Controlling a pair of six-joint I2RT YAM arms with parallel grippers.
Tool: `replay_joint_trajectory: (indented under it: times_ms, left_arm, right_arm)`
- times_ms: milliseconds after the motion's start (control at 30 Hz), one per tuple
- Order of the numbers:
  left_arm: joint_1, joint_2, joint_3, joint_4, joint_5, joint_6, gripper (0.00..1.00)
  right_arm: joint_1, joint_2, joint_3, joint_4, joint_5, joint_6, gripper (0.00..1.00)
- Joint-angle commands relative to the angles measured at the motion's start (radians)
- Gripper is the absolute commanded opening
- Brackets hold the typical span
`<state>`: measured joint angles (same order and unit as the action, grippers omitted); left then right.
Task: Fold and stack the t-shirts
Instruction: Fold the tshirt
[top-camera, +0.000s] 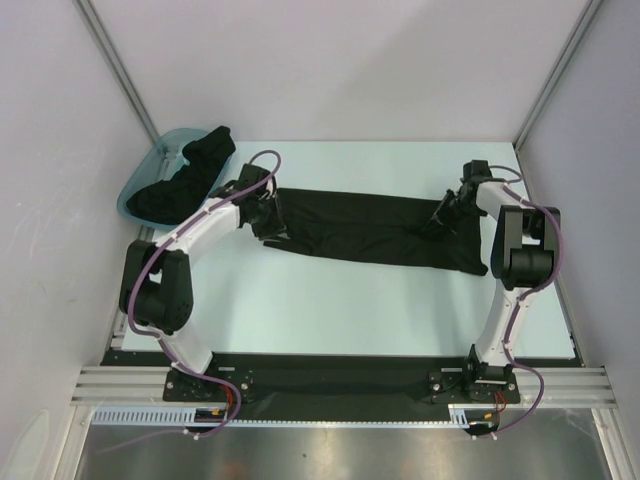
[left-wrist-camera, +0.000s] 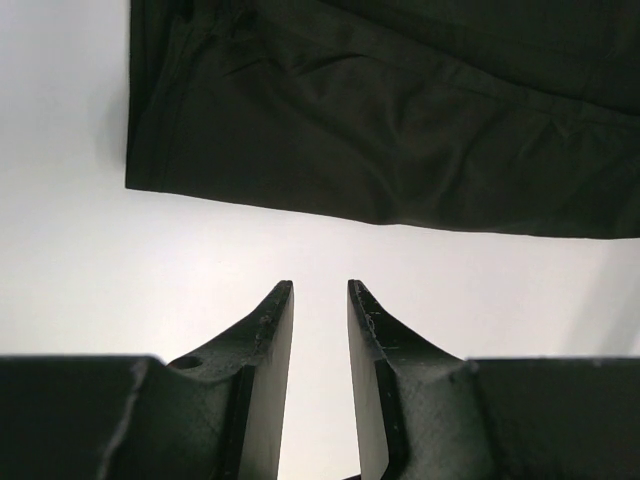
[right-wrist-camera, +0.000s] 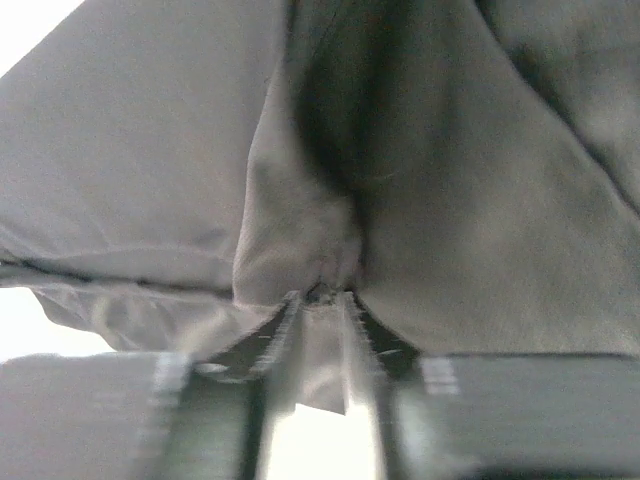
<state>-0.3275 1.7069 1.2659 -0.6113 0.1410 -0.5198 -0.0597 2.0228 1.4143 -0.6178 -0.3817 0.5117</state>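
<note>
On pale table (top-camera: 350, 300): black t-shirt (top-camera: 370, 228) laid out as long strip, running l-to-r across mid table, spanning from one arm to the other. Far edge fairly straight, near edge uneven, right end wider & rumpled. In left wrist view, same t-shirt (left-wrist-camera: 400, 130) flat on table w/ hemmed corner at upper left, lying ahead of fingertips, apart from them.

At far-left corner: teal tub (top-camera: 160, 150) w/ more black shirts (top-camera: 185, 180) bunched inside, heaped above rim.

Left gripper (top-camera: 268, 222) at strip's left end, low over table. Close up (left-wrist-camera: 320, 288): fingers parted by narrow gap, nothing between, bare table showing thru.

Right gripper (top-camera: 445, 213) at strip's right end, by far edge. Close up (right-wrist-camera: 320, 292): closed tight on a pinch of t-shirt (right-wrist-camera: 150, 170), cloth puckering up from tips, lifted & filling nearly whole wrist view; sliver of bright table at lower left.
</note>
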Motion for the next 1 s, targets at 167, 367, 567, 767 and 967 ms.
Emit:
replay_joint_trajectory:
  times_ms: [167,367,567,767,967]
  left_arm:
    - [0.015,-0.072,-0.002,-0.010,-0.027,0.024,0.33]
    - [0.015,-0.047,0.007,-0.001,-0.018,0.033,0.33]
    - [0.015,-0.020,0.075,0.048,0.003,0.124,0.34]
    - [-0.019,0.094,0.251,0.053,-0.115,0.243,0.40]
    - [-0.076,0.319,0.484,-0.080,-0.250,0.322,0.40]
  right_arm:
    - [0.043,0.123,0.254,0.047,-0.023,0.014,0.13]
    - [0.115,0.348,0.611,0.044,-0.098,0.091,0.26]
    - [0.104,0.223,0.620,-0.094,0.016,0.010,0.51]
    - [0.127,0.094,0.549,-0.339,0.301,-0.119,0.61]
    - [0.135,-0.032,0.384,-0.341,0.471,-0.133,0.70]
